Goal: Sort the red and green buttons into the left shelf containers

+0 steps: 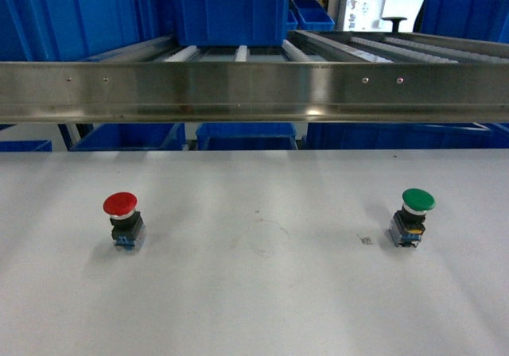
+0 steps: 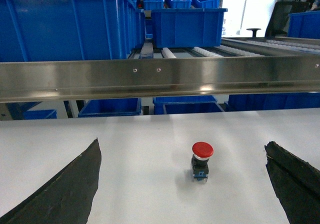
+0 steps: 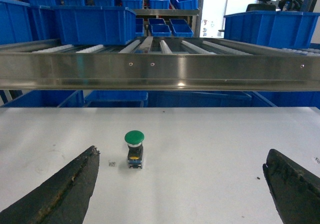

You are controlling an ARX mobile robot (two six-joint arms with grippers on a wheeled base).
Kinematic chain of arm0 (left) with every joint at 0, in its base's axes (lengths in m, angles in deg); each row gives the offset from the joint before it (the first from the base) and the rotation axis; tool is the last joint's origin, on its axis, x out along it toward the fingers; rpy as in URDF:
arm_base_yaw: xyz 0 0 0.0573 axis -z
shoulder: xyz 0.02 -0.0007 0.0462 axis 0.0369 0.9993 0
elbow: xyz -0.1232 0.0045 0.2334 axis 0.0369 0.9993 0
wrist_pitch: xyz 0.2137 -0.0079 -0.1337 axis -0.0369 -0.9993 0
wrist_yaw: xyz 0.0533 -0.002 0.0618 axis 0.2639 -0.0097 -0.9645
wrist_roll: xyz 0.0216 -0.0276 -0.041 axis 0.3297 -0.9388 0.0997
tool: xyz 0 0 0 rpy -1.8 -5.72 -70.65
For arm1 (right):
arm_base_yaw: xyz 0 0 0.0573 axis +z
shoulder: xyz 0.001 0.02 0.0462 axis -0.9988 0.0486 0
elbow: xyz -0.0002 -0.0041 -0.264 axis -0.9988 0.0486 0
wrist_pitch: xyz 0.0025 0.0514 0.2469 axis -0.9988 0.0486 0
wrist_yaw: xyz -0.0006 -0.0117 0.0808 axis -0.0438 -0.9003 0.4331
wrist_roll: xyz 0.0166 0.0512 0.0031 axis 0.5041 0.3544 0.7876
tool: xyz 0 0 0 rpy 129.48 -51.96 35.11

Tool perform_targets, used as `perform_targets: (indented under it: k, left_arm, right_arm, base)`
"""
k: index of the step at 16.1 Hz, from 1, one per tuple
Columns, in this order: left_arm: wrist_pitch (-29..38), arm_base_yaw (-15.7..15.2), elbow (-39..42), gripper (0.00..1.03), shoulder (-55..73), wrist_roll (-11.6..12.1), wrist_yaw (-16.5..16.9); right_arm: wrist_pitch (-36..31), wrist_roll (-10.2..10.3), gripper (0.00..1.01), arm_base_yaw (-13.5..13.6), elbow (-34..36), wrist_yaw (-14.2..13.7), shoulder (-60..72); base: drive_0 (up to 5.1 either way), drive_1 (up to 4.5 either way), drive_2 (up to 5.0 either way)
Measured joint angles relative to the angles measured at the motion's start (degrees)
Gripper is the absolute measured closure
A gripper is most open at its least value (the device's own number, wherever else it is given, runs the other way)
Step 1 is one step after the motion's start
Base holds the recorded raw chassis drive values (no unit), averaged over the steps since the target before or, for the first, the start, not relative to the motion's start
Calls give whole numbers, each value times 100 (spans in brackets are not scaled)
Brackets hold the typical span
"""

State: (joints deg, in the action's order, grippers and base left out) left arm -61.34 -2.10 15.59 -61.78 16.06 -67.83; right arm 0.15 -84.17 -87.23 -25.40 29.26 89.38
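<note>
The red button [image 1: 122, 213] stands upright on the white table at the left, and the green button [image 1: 413, 213] stands upright at the right. Neither gripper shows in the head view. In the left wrist view my left gripper [image 2: 183, 142] is open, with the red button [image 2: 201, 160] on the table ahead of it, between the two fingers' lines and nearer the right one. My right gripper [image 3: 183, 150] is open too, and the green button [image 3: 134, 149] stands ahead near its left finger [image 3: 75, 189]. Two large deep blue containers [image 1: 71, 14] [image 1: 231, 10] sit on the roller shelf at back left.
A steel rail [image 1: 254, 90] fronts the roller shelf across the whole width, above the table's far edge. More blue bins [image 1: 246, 136] sit beneath the shelf, and another [image 1: 465, 10] at the back right. White table [image 1: 254, 292] lies between the buttons.
</note>
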Motion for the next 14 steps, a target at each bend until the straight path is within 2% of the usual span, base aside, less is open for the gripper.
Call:
perform_targets:
  k: [12, 13, 14]
  left_arm:
    - [0, 0, 0, 5, 0, 0, 0]
    - [87, -79, 0, 5, 39, -9, 184]
    - [409, -378, 2, 5, 205, -15, 579]
  right_arm:
    - [0, 2, 3, 0, 0, 0, 0]
    - [-46, 26, 3, -17, 0, 68, 35]
    - [-361, 15, 3, -83, 2, 133, 286]
  base:
    - [0, 0, 0]
    - [0, 0, 0]
    - [0, 0, 0]
